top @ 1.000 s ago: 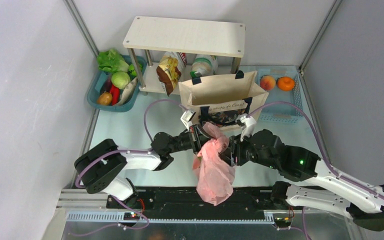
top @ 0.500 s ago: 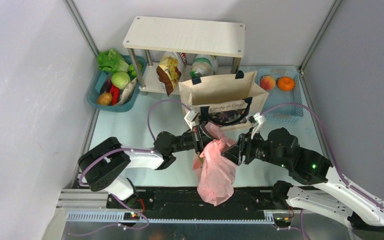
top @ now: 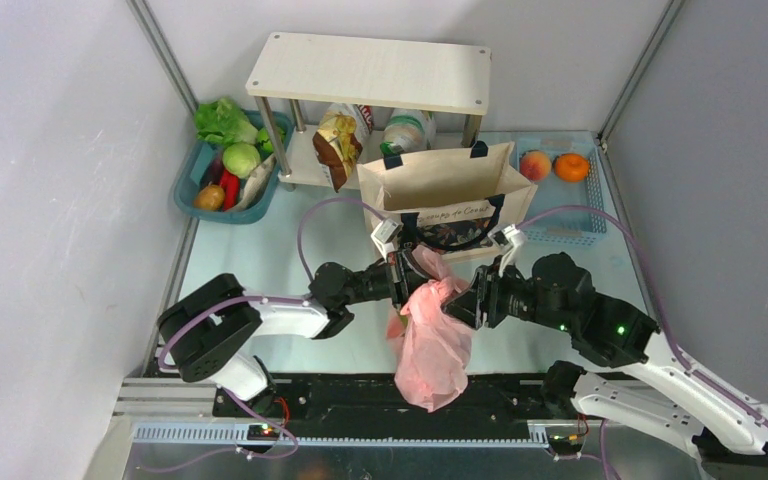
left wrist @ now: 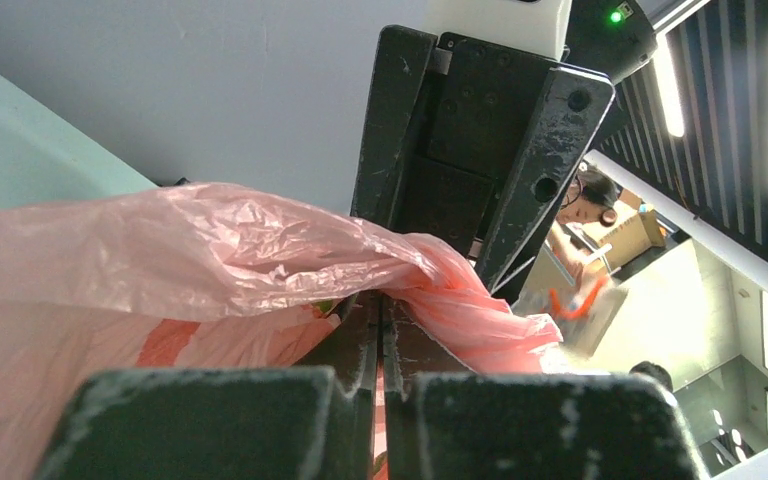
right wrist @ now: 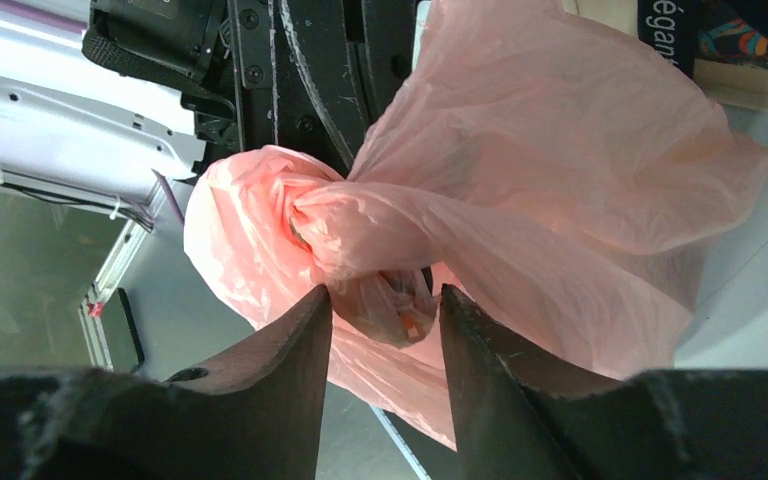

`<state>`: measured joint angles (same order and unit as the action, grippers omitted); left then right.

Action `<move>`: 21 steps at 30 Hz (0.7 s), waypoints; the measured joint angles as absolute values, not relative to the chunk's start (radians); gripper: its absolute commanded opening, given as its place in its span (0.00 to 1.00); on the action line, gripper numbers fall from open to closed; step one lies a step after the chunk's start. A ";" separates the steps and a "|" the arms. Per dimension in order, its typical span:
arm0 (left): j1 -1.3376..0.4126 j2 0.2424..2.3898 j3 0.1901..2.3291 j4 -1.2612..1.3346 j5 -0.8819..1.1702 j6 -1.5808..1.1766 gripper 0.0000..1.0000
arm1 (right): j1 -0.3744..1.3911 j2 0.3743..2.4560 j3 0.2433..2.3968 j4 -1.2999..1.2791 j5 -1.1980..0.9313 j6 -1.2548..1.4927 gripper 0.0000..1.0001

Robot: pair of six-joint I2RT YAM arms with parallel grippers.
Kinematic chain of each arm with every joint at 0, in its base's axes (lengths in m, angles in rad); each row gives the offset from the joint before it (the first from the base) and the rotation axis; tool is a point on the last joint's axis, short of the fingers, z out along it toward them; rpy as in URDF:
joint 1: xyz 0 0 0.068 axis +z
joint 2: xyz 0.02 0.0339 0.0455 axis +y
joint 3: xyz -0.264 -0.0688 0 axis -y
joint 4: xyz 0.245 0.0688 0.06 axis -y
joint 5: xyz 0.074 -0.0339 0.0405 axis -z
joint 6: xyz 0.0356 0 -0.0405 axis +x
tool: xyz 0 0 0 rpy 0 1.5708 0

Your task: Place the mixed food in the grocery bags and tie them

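**Pink bag (top: 430, 345).** It hangs between the two sets of jaws. The gathered neck is held up at jaw level, and the body droops away from the jaws toward the arm bases.
- Contents: hidden. In the right wrist view only a small orange and dark patch shows through the film inside the neck, too indistinct to identify.

**Left gripper (top: 401, 276).** The jaws are together, clamped on a fold of the pink film. In the left wrist view the fingers meet along a hairline seam, and the film spreads away on both sides of it.

**Right gripper (right wrist: 385, 297).** The jaws are partly closed on the twisted neck, with bunched film filling the gap from one finger to the other. Its tips face the left jaws at close range and the film bridges the two. In the left wrist view its body is cut off by the top of the frame.

**Canvas tote (top: 447, 185).** It stands upright just beyond both sets of jaws with its mouth open. Its lower front is masked by the grippers and the bag.
- Front panel: one line of script, too small to read.
- Navy strap (right wrist: 666, 35): white letters "égan" in the right wrist view, the rest cut off by the frame edge.

**Further beyond the jaws.**
- A crisp packet (top: 338, 145) stands under the shelf (top: 370, 70). Its logo is not legible.
- A teal basket (top: 188, 185) sits well to the left of the left jaws.
- A blue basket (top: 582, 215) sits beyond the right jaws.
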<state>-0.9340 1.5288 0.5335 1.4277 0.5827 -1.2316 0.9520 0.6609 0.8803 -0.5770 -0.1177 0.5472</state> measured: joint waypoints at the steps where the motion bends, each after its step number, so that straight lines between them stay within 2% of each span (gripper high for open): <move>1: -0.934 1.530 0.533 1.428 0.583 -1.232 0.00 | 0.951 0.668 0.880 -0.571 -0.124 0.548 0.37; 4: -0.934 1.533 0.533 1.428 0.587 -1.232 0.00 | 0.951 0.679 0.879 -0.561 -0.133 0.550 0.28; 7: -0.934 1.533 0.533 1.431 0.591 -1.232 0.00 | 0.947 0.676 0.874 -0.562 -0.135 0.553 0.08; 9: -0.934 1.532 0.533 1.447 0.605 -1.233 0.00 | 0.947 0.665 0.870 -0.567 -0.145 0.556 0.00; 11: -0.932 1.530 0.533 1.455 0.599 -1.230 0.02 | 0.947 0.650 0.866 -0.579 -0.142 0.558 0.00; 16: -0.933 1.530 0.533 1.450 0.587 -1.223 0.15 | 0.947 0.645 0.866 -0.577 -0.136 0.558 0.00; 21: -0.915 1.507 0.502 1.441 0.583 -1.220 0.19 | 0.947 0.641 0.866 -0.577 -0.122 0.558 0.00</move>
